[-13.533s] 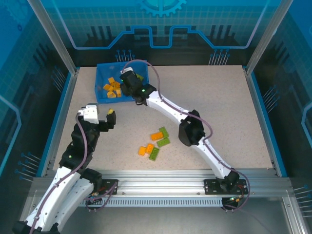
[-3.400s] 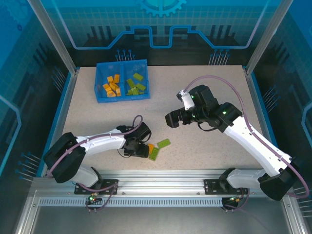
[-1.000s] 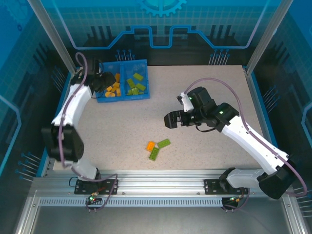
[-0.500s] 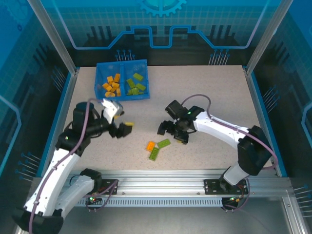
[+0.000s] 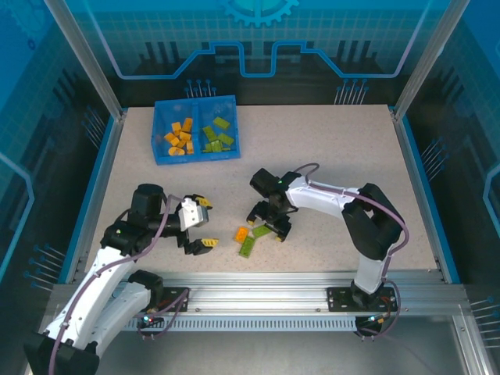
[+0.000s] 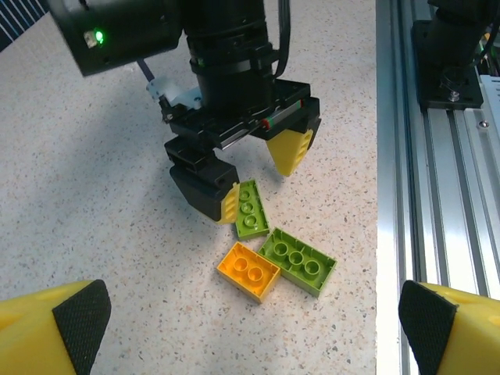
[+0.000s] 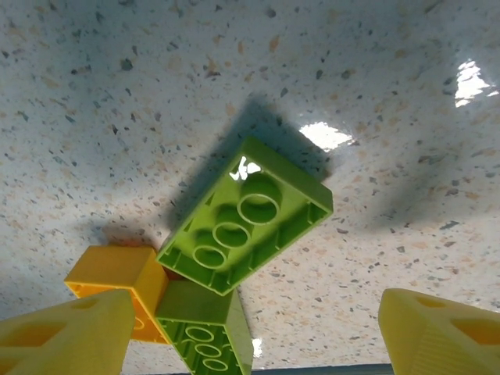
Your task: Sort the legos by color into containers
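We find the right claw down at the table with its jaws apart, one finger on each side of a light green brick. The jaws straddle the brick and are not closed on it. In the left wrist view one finger stands right at the brick's end and the other stands clear of it. The brick lies hollow side up.

Just beside it lie an orange brick and a second green brick, side by side and touching. The three make a small cluster near the front middle of the table.

The left claw hangs just left of the cluster. Its jaws are wide apart with nothing between them, and they point toward the bricks.

The blue bin sits at the far left of the table, well apart from both claws. Its left compartment holds orange bricks. Its right compartment holds green bricks.
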